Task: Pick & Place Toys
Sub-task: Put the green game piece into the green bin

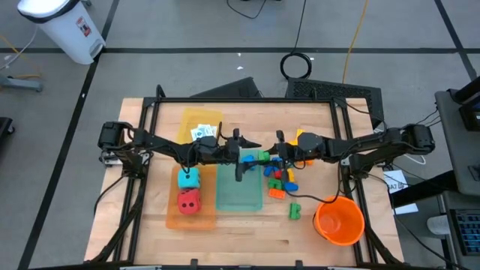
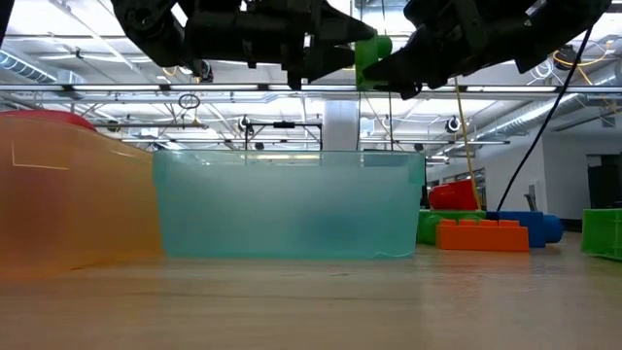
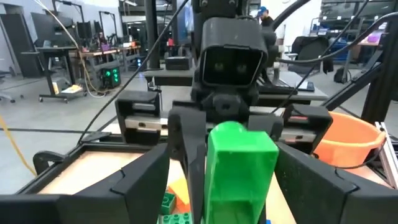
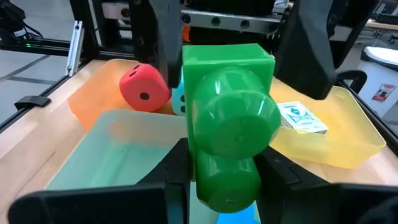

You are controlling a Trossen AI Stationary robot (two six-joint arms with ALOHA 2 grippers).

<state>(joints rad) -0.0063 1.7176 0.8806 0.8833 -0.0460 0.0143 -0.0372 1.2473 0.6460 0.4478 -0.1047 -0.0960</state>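
Observation:
A green brick point(image 1: 263, 156) is up in the air over the teal tray point(image 1: 238, 191), between my two grippers. My right gripper point(image 1: 271, 157) comes in from the table's right and is shut on it. My left gripper point(image 1: 253, 155) comes in from the left and is open, with one finger on either side of the brick's far end point(image 4: 227, 59), touching nothing. The low view shows the brick point(image 2: 372, 49) high above the tray's rim point(image 2: 292, 154). A teal die point(image 1: 187, 178) and a red die point(image 1: 189, 201) sit in the orange tray. White cards point(image 1: 201, 133) lie in the yellow tray. My right gripper pinches the green brick between its two fingers point(image 4: 176, 163) by two opposite sides point(image 4: 208, 171), at the end nearer its own wrist. The fingers lie about level and come from the table's right. The brick is lifted clear above the teal tray, its round stud point(image 4: 233, 124) facing my right wrist.
Several loose bricks point(image 1: 281, 180) lie on the wood to the right of the teal tray, and one green brick point(image 1: 295, 211) lies nearer the front. The orange bucket point(image 1: 339, 220) stands at the front right. A black frame rail point(image 1: 240, 100) runs along the table's far side.

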